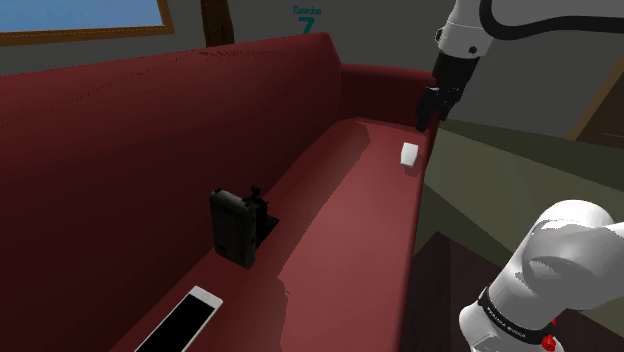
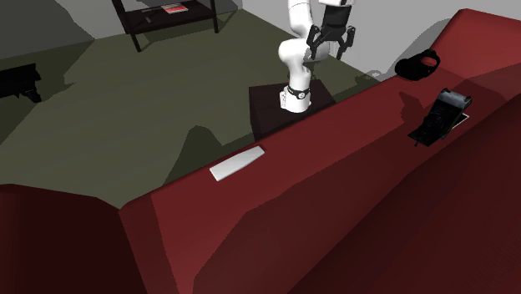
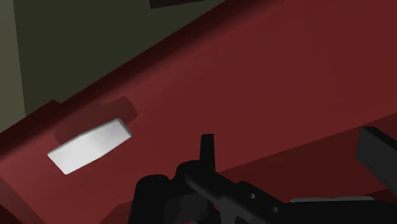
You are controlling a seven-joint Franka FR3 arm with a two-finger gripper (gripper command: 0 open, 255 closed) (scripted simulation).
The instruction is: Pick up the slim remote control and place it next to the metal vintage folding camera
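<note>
White remote control [image 2: 237, 163] lies flat, lengthwise along the sofa seat [image 2: 351, 167].

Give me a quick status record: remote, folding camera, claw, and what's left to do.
surface: red sofa seat
remote: slim white slab, lying flat near the seat's front edge, untouched
folding camera: black, opened out, standing on the seat well apart from the remote
claw: open, empty, in the air near the remote, which is not between its fingers
left to do: grasp, carry, place beside the folding camera
</note>
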